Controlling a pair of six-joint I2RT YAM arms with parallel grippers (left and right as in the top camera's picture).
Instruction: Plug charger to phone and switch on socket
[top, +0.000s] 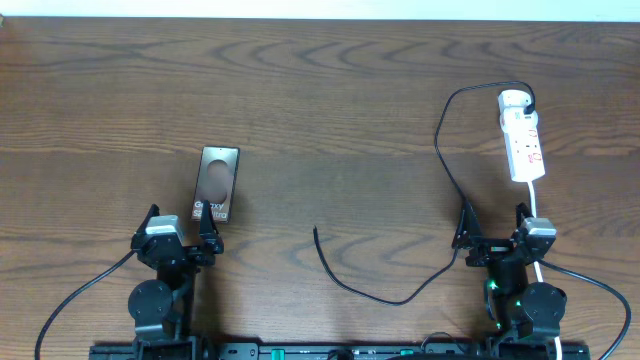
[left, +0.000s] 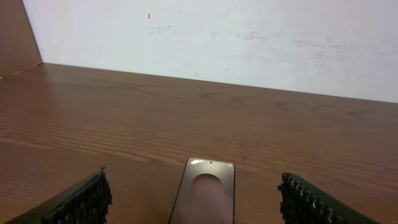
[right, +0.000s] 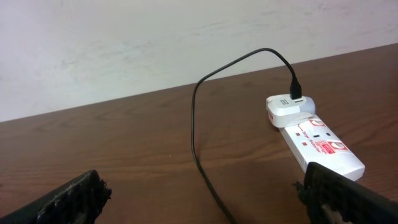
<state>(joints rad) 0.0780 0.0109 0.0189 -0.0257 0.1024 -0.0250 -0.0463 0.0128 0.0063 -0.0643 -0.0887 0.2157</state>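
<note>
Nothing of the job looks done yet. The phone (top: 217, 184) lies flat on the tabletop (top: 320, 80) in the left half of the overhead view. Its lettered end is nearest the left claw (top: 181, 228), which is spread wide with nothing in it. The right claw (top: 494, 228), at the lower right, is likewise spread and empty.

The charger cable (top: 437, 140) is already seated at one end in a white adapter (top: 514, 100) on the socket strip (top: 524, 140) at the upper right. From there it loops down and across to a loose tip (top: 316, 232) in the lower middle, well apart from the phone. Picking up that tip, bringing it to the phone's port and pressing the switch all remain, by my reading. I cannot tell whether the switch is on.

Only the overhead view shows the loose tip and the gap between it and the phone. The left wrist view gives just the phone's far end (left: 205, 193) between its own fingers, with no cable in sight. The right wrist view shows the plug entering the adapter (right: 287, 109) and the red markings on the strip (right: 320, 146), but neither phone nor tip.
</note>
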